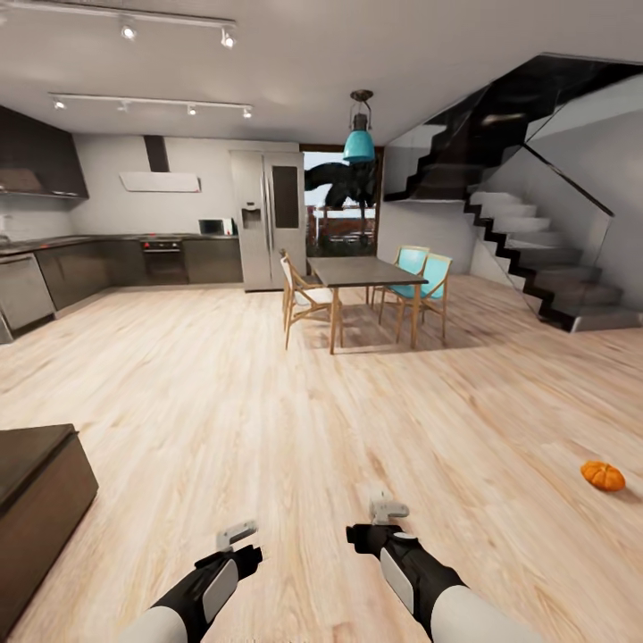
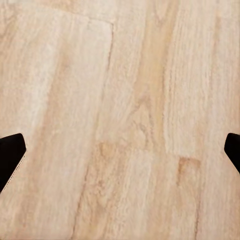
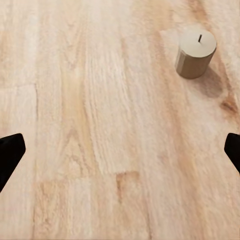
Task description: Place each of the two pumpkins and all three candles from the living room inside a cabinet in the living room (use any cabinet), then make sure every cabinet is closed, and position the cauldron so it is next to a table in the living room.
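Note:
One small orange pumpkin lies on the wood floor at the right, well beyond my right gripper. In the right wrist view a short beige candle with a dark wick stands upright on the floor, ahead of the open right gripper and off to one side. My left gripper hangs low over bare floor and is also open, with nothing between its fingers. A corner of the low dark-brown cabinet shows at the lower left. The cauldron is out of view.
A dining table with wooden and teal chairs stands mid-room ahead. Behind it are a steel fridge and grey kitchen cupboards at the left. A dark staircase rises at the right. Open wood floor lies between.

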`<state>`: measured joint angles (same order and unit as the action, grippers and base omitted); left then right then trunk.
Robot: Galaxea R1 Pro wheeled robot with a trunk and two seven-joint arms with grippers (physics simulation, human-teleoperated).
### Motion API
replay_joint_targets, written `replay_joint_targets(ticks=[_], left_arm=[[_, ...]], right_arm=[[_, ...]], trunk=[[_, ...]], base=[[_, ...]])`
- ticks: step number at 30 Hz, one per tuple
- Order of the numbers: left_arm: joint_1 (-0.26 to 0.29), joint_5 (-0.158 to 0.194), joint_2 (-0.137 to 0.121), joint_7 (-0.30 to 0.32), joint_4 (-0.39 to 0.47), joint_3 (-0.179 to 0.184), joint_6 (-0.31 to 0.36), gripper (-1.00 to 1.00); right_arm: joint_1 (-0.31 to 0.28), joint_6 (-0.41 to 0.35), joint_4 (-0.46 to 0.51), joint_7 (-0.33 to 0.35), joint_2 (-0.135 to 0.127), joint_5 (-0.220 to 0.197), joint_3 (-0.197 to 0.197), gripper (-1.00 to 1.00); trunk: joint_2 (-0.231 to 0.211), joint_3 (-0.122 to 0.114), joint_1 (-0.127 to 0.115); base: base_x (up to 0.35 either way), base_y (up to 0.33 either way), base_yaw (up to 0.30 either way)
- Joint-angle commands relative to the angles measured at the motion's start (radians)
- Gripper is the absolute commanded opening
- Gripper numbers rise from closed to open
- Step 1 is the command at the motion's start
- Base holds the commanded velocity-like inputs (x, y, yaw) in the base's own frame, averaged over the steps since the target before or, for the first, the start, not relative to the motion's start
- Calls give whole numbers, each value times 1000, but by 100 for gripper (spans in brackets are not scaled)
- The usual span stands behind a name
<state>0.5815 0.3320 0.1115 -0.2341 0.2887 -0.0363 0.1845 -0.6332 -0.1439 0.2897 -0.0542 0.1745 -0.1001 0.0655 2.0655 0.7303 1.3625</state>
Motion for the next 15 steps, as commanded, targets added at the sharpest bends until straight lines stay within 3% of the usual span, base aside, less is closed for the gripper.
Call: replay_joint_targets(ticks=[1, 10, 15], left_arm=[[0, 3, 0, -4, 3, -4, 6, 100], [-1, 1, 0, -1, 3, -4, 4, 100], [-2, -3, 0, -2, -16, -3, -47, 100]], right_arm=[[0, -5, 2, -6, 0, -10, 7, 100], [0, -5, 2, -6, 0, -10, 7, 100], [0, -5, 2, -6, 0, -10, 7, 100]], trunk=[[0, 2, 0], [0, 7, 0], [0, 10, 0]], base=[[0, 0, 272], [0, 0, 272], [0, 0, 272]])
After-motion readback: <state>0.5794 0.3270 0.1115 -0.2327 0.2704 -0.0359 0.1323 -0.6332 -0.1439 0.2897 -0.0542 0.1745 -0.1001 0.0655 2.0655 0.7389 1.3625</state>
